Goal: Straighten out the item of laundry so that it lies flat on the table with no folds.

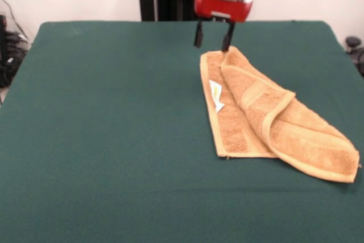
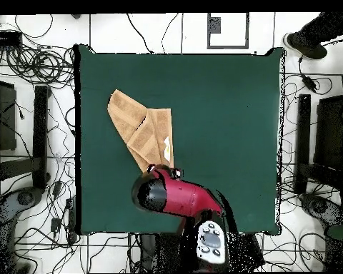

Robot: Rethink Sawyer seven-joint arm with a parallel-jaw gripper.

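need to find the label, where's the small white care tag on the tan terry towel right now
In the front view the small white care tag lies on the tan terry towel's left strip, beside the folded-over flap, below the open gripper, on the dark green table's right half.

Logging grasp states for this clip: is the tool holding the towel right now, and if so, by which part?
Nothing is held. The tool hangs open just above the far corner of the folded tan towel, its fingers apart and not closed on the cloth.
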